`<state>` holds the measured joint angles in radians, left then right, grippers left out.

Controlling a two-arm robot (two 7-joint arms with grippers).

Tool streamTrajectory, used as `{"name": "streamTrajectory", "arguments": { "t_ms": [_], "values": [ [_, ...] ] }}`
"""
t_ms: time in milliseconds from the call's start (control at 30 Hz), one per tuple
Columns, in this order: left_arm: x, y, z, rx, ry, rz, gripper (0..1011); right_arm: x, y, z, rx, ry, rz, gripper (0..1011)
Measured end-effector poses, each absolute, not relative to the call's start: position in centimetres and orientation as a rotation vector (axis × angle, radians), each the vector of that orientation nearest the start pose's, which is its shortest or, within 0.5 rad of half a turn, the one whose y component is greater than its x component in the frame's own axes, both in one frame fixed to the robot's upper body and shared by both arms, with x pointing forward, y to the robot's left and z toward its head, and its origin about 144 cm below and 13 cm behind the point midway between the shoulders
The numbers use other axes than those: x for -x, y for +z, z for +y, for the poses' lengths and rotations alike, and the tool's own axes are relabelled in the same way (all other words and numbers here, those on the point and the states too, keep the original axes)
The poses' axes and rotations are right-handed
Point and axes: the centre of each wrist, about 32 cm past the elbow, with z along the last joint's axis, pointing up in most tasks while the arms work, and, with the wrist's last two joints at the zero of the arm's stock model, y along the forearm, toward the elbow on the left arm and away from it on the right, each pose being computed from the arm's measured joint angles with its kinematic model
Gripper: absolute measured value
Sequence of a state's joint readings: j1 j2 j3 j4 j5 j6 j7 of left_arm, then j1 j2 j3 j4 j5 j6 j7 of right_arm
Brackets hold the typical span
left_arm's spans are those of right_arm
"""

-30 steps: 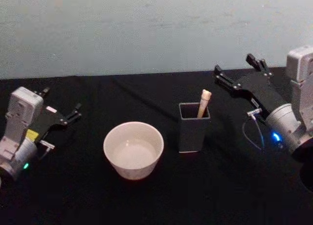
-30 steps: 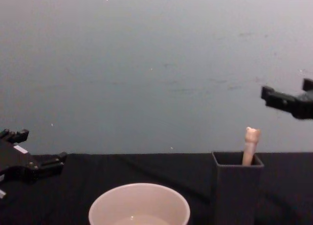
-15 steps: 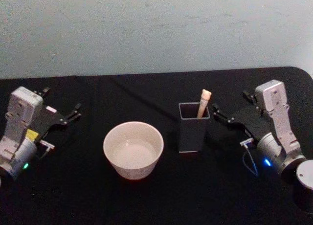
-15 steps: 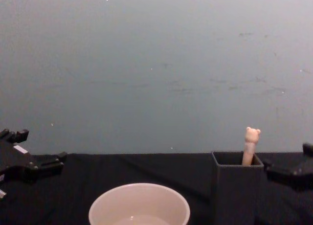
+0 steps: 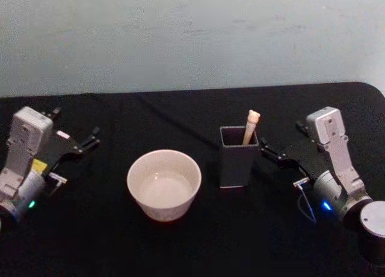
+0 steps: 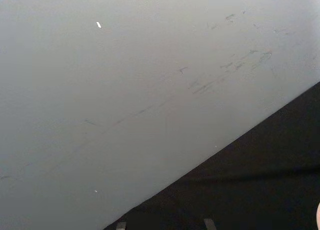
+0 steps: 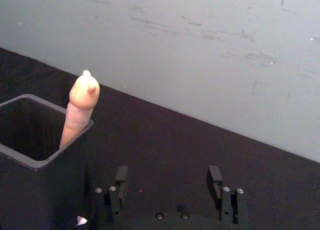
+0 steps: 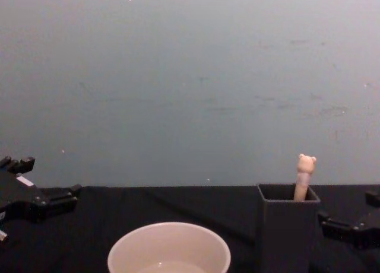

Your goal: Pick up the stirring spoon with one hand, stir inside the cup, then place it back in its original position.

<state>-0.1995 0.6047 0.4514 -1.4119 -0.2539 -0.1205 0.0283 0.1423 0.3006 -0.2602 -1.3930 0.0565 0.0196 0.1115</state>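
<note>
Our right gripper [image 5: 278, 156] sits low over the black table [image 5: 180, 247], fingers spread wide with nothing between them, its tips just beside the right wall of the dark grey holder [image 5: 238, 156]. The stirring spoon [image 5: 251, 126] stands inside that holder, still in its original position, handle nearly upright and leaning slightly, the tiny bear head poking above the rim at the far right corner. From our right gripper the handle lies to the left and higher up, so we judge that any grasp must rise above the holder's rim before closing across the spoon's vertical axis. Our right wrist view confirms it: the beige handle [image 7: 79, 110] rises out of the holder [image 7: 35, 155] to one side of the parted fingers [image 7: 121, 179]. The cream-white cup [image 5: 163, 184] waits to the left of the holder, close by but apart from it. Our left gripper [image 5: 89, 141] rests at the table's left side, fingers parted and empty, well away from the spoon; the right arm is plainly nearer. A second ago our right gripper hung high above the holder's right; it has since dropped much lower and drawn in.
</note>
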Motion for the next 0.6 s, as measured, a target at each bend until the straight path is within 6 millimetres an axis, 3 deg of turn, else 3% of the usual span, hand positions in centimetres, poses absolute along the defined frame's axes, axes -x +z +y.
{"name": "streamTrajectory", "arguments": {
  "t_ms": [600],
  "values": [
    [-48.86, 113.98, 30.97, -0.304, 1.248, -0.285, 1001, -49.01, 112.59, -25.37, 0.289, -1.247, -0.122, 1002]
  ]
}}
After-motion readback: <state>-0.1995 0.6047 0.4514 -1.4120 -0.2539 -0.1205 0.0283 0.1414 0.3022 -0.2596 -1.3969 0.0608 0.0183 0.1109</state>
